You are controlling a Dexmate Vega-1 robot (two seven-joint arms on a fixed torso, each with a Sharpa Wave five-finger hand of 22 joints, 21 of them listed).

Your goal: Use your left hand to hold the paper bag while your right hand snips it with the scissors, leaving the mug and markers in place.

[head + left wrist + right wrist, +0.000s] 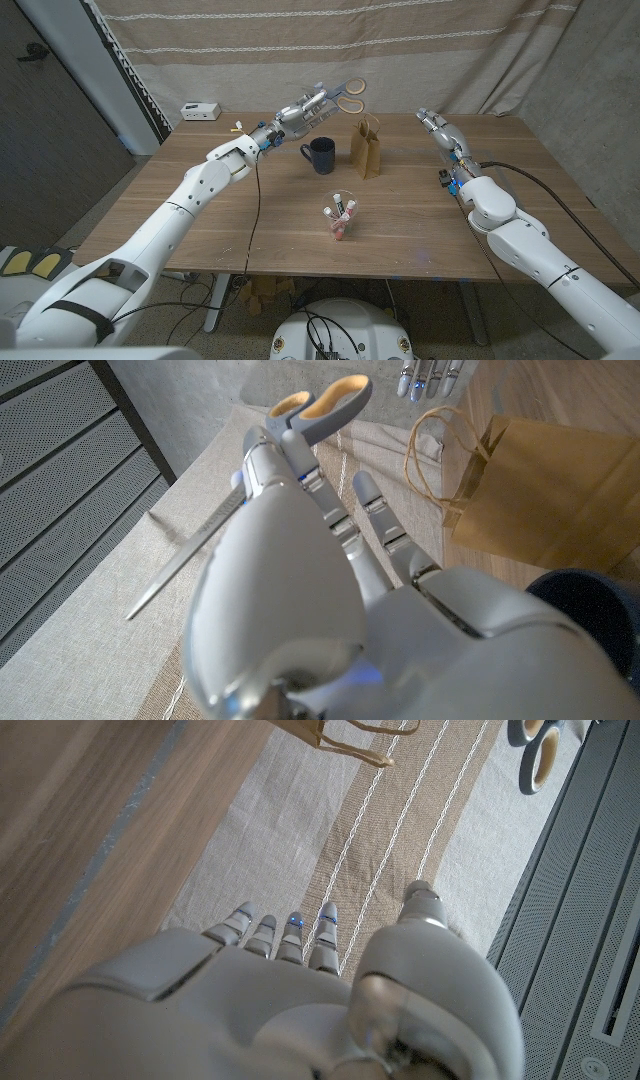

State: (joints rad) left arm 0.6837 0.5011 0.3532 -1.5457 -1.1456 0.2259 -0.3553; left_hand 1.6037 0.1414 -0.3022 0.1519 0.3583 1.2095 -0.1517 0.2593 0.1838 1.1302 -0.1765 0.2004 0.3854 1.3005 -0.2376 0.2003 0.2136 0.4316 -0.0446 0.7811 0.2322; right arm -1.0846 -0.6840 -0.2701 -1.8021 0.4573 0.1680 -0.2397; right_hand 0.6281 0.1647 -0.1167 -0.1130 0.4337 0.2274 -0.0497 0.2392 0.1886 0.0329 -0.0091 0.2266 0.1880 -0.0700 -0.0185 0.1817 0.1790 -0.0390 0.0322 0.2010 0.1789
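Note:
My left hand (303, 110) is raised over the back of the table and grips the grey scissors (347, 89) by the blade end, their orange-lined loops pointing toward the brown paper bag (365, 148). In the left wrist view the scissors (318, 407) lie along my left hand (300, 590), blade slanting away, with the paper bag (540, 490) just beyond. The dark mug (321, 155) stands left of the bag. Markers in a clear cup (339, 216) stand nearer the front. My right hand (437, 126) hovers right of the bag, fingers extended, holding nothing; the right wrist view shows my right hand (300, 990) the same way.
A small white box (200, 110) sits at the table's back left corner. A black cable (535, 180) runs across the right side of the wooden table (420, 230). A beige curtain (300, 40) hangs behind the table.

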